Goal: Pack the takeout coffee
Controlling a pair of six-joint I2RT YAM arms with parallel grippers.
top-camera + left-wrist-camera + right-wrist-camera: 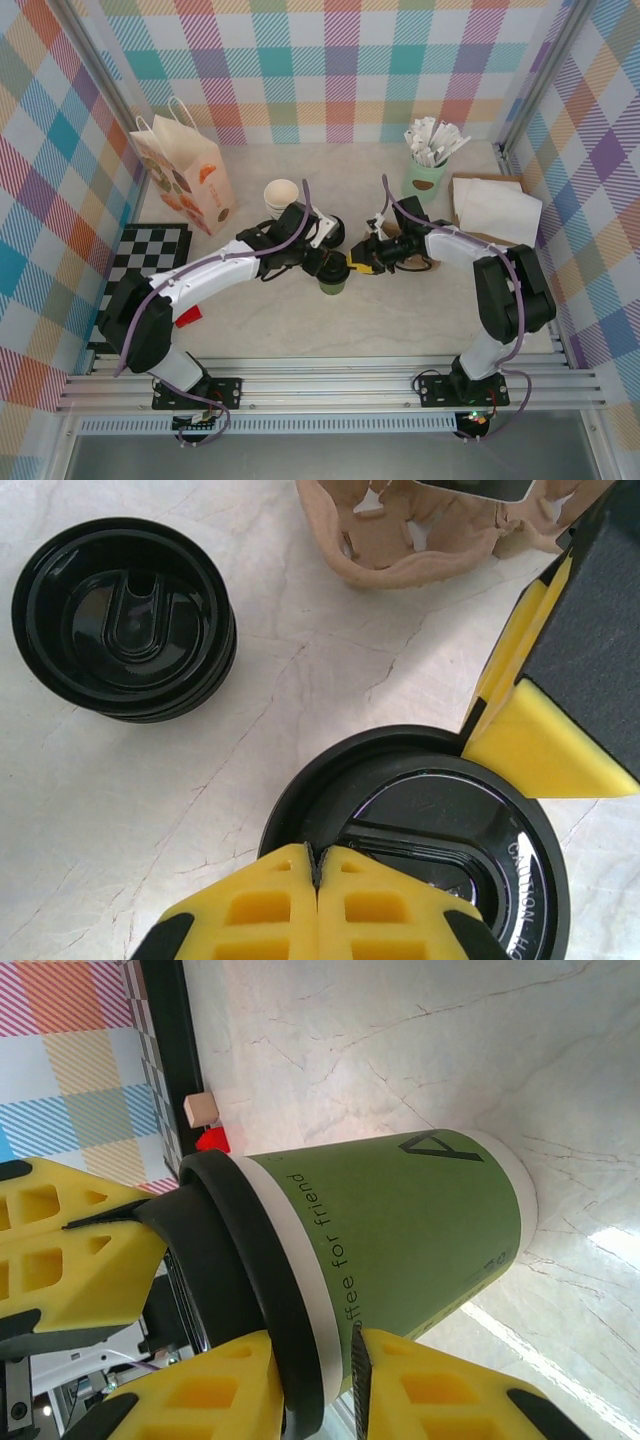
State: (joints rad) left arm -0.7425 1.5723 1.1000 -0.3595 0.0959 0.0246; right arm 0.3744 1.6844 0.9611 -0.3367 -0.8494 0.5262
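Seen from above, the takeout coffee (333,284) stands upright in the middle of the table (300,335), with the left gripper (329,267) over it and the right gripper (357,266) beside it; a stack of cups (281,195) is set behind. At the left wrist, yellow fingers (270,905) are pressed together, tips laid on the black lid (430,810); spare lids (125,620) are stacked apart. At the right wrist, the lid's rim is nipped between narrow fingers (470,1400).
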